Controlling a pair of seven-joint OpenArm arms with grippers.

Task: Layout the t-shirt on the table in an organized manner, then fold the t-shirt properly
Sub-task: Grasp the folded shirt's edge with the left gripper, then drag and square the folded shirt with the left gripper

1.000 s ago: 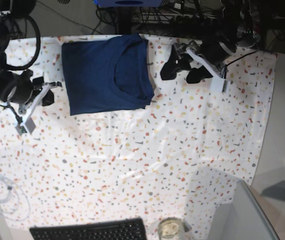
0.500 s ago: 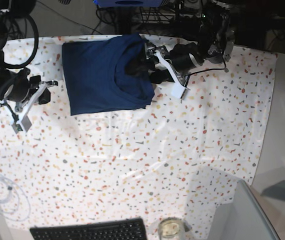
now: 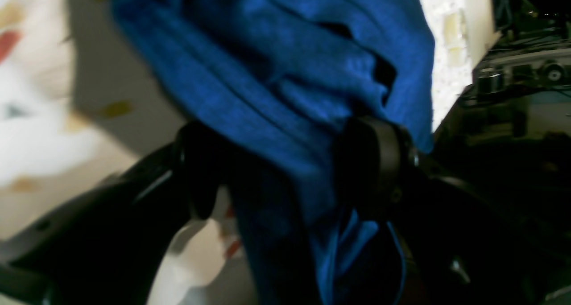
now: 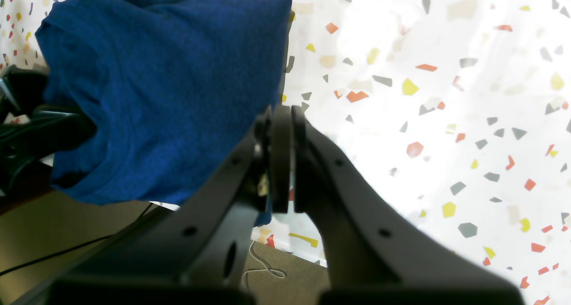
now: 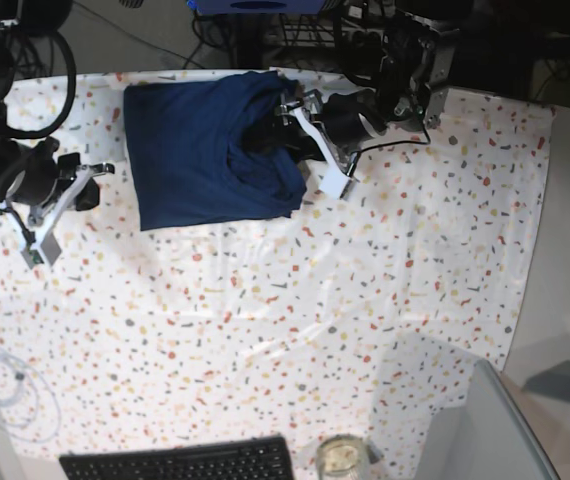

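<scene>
I see the t-shirt [image 5: 205,150] folded at the bench's [image 5: 365,300] far edge. My left gripper [image 3: 285,171] is closing on bunched navy fabric at the collar side. My right gripper [image 4: 281,158] sits pressed together and empty, just beside the shirt's other edge.

A black keyboard [image 5: 180,462] is lying along the bottom edge of the base view, cut off by the frame. Just to its right, a round glass jar [image 5: 340,457] is standing, seen from above. A coiled white cable [image 5: 3,392] is resting at the lower left. A grey slanted panel [image 5: 485,430] is filling the lower right corner. Dark cables and equipment [image 5: 295,25] are crowding the top edge. In the right wrist view, a thin cord [image 4: 261,265] is trailing over brownish floor.
</scene>
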